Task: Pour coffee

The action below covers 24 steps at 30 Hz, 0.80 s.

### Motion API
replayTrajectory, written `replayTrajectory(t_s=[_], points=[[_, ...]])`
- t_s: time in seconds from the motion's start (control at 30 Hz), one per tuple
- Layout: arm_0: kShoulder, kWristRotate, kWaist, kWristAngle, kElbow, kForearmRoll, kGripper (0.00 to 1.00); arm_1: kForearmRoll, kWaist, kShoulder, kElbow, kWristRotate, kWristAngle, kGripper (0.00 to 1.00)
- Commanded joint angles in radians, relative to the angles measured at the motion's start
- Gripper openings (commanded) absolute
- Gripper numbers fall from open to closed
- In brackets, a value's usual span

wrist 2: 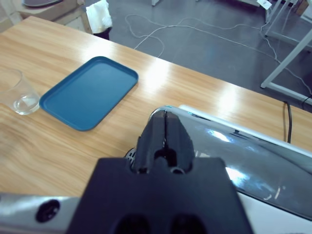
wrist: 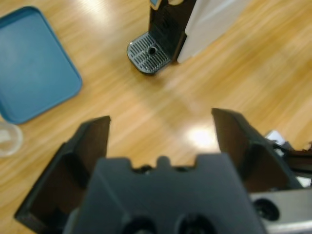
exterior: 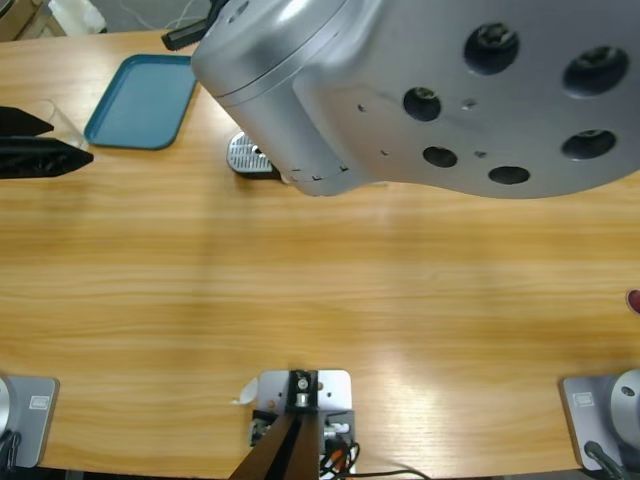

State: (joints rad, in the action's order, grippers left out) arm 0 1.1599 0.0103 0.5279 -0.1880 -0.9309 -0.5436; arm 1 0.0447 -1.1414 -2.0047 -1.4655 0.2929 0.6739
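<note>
Left tool (wrist: 161, 131) spread wide above table (exterior: 320, 290); right tool (wrist 2: 165, 134) closed, empty; tray (wrist 2: 87, 92) beside glass (wrist 2: 19, 92).

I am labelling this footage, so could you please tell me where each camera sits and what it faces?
High view: above the table, looking down; a silver elbow fills the top.
Left wrist view: along the open left end effector toward the coffee machine.
Right wrist view: along the shut right end effector.
All share the blue tray and glass.

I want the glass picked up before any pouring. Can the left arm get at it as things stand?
Probably yes. The left pincer is open with nothing in it, and the glass stands alone on bare table beside the blue tray, with nothing between them.
</note>
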Motion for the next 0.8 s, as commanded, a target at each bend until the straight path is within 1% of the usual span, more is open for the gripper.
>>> replayTrajectory(t_s=[0.03,0.17,0.27,0.33,0.37,0.4,0.43,0.47,0.53,0.57,0.63,0.73,0.8], points=[[-0.017,-0.010,-0.002,-0.018,0.003,-0.022,0.890,0.004,-0.017,-0.156,0.100,0.020,-0.032,0.000],[-0.023,-0.010,-0.003,-0.015,0.002,-0.026,0.890,0.006,-0.017,-0.122,0.088,-0.009,-0.023,0.000],[-0.033,-0.012,-0.009,-0.011,0.003,-0.025,0.890,0.016,-0.017,-0.081,0.067,-0.084,-0.020,0.000],[-0.040,-0.011,-0.015,-0.010,0.003,-0.026,0.901,0.058,-0.017,-0.049,0.031,-0.138,-0.022,0.013],[-0.047,-0.011,-0.017,-0.010,0.003,-0.028,0.917,0.088,-0.015,-0.033,0.012,-0.154,-0.022,0.160],[-0.054,-0.010,-0.021,-0.008,0.003,-0.031,0.958,0.115,-0.013,-0.016,-0.005,-0.170,-0.021,0.296],[-0.060,-0.010,-0.024,-0.008,0.003,-0.035,0.986,0.134,-0.011,0.002,-0.017,-0.190,-0.020,0.405],[-0.069,-0.010,-0.027,-0.007,0.003,-0.040,0.987,0.152,-0.008,0.022,-0.024,-0.207,-0.018,0.518],[-0.085,-0.009,-0.030,0.003,0.004,-0.045,0.987,0.202,-0.003,0.061,-0.044,-0.232,-0.019,0.807],[-0.093,-0.008,-0.032,0.004,0.007,-0.046,0.987,0.231,-0.001,0.087,-0.055,-0.247,-0.020,0.922],[-0.107,-0.006,-0.036,0.004,0.008,-0.052,0.987,0.277,0.000,0.135,-0.064,-0.256,-0.020,0.996],[-0.124,0.002,-0.036,0.004,0.014,-0.059,0.987,0.335,0.000,0.208,-0.055,-0.252,-0.019,1.000],[-0.127,0.018,-0.042,0.003,0.015,-0.059,0.987,0.371,0.000,0.261,-0.041,-0.221,-0.020,1.000]])
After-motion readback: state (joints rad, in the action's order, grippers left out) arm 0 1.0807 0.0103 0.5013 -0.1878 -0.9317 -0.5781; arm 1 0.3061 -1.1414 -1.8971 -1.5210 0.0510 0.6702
